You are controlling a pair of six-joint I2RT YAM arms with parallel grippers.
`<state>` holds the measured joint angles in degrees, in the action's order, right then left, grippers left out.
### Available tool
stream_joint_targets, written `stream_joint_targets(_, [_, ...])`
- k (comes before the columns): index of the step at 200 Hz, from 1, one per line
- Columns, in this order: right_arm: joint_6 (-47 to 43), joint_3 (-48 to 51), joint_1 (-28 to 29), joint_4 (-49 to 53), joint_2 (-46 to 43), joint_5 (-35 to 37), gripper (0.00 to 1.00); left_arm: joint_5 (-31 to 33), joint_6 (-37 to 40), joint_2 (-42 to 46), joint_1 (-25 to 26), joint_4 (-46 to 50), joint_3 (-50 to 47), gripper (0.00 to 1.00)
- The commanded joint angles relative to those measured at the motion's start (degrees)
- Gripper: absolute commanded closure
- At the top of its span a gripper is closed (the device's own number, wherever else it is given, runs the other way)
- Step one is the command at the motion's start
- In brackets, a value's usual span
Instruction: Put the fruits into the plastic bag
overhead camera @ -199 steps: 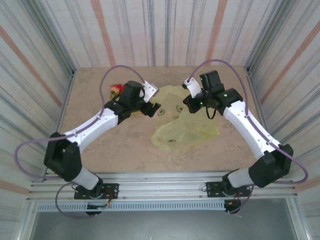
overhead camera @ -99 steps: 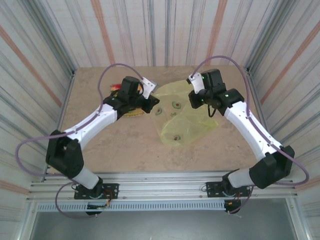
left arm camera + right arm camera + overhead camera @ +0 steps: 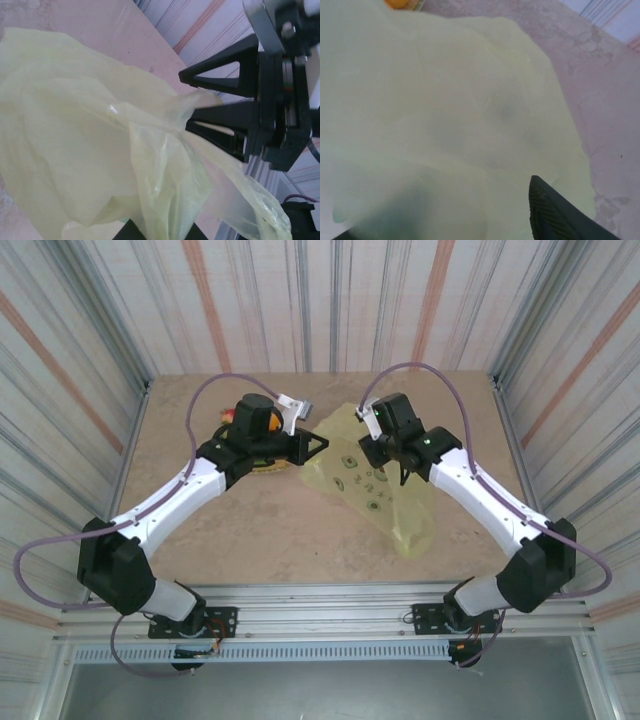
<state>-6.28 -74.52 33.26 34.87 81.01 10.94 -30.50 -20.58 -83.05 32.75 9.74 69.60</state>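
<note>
Closest in, the plastic bag (image 3: 400,510), held up off the surface (image 3: 270,530) and hanging down. Pinched shut on its top edge: left claw (image 3: 310,447) and right claw (image 3: 372,448). Farther back by the left arm, the fruits (image 3: 232,420), likely none bagged yet, so all left to do.

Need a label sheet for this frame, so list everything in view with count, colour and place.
plastic bag: one, pale yellow-green with dark spots, mid-table, held between the two grippers
fruits: at least two showing, one red, one orange, by the left arm; any others hidden
woven mat: one, yellow-tan, under the left arm, mostly covered
table: one, beige
walls: white, grey and orange stripes, three sides
arms: two, white and black, bases at the near edge
left gripper: black, jaws on the bag's left edge
right gripper: black, jaws pinching the bag's top
</note>
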Motion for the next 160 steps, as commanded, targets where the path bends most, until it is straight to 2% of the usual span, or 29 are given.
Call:
stream_joint_targets(1, [-0.48,3.4,1.26,-1.46,-3.88,1.05,0.39,-1.57,-3.87,0.9,0.2,-1.71,-0.26,1.0])
stream_joint_targets(17, [0.07,6.06,1.93,-1.96,-5.49,1.95,0.34,-1.58,-5.01,1.25,0.2,-2.17,-0.07,1.0])
stream_joint_targets(22, [0.44,6.78,2.15,-2.0,-5.95,2.15,0.28,-1.58,-5.28,1.31,0.15,-2.24,0.06,1.0])
stream_joint_targets(36, [1.45,8.93,3.08,-2.5,-7.13,3.21,0.21,-1.75,-5.87,1.39,0.14,-2.42,0.27,1.0])
stream_joint_targets(57, [2.02,12.19,4.33,-4.5,-8.44,4.69,0.19,-2.15,-6.14,1.06,0.19,-2.19,0.84,1.0])
stream_joint_targets(71, [1.89,12.97,4.78,-5.87,-8.42,5.77,0.22,-2.2,-6.23,0.74,0.15,-1.92,1.19,1.0])
stream_joint_targets(82, [1.5,13.15,4.76,-6.91,-8.22,6.19,0.32,-2.16,-6.39,0.69,0.17,-1.59,1.31,1.0])
stream_joint_targets(114, [0.09,9.7,3.56,-4.46,-5.77,9.06,0.92,0.54,-7.48,1.19,-1.56,-0.85,0.03,1.0])
stream_joint_targets(120, [0.2,8.66,3.13,-3.43,-5.33,9.17,1.0,1.48,-7.46,1.21,-1.97,-0.81,-0.42,1.0])
stream_joint_targets(133, [1.6,6.23,1.99,-1.67,-4.82,7.57,1.0,2.99,-6.79,0.58,-2.95,-0.45,-0.75,0.99])
stream_joint_targets(160, [7.82,-0.25,-0.32,2.77,-2.88,-1.47,1.0,7.91,-2.05,-2.9,-3.67,1.41,1.12,0.82])
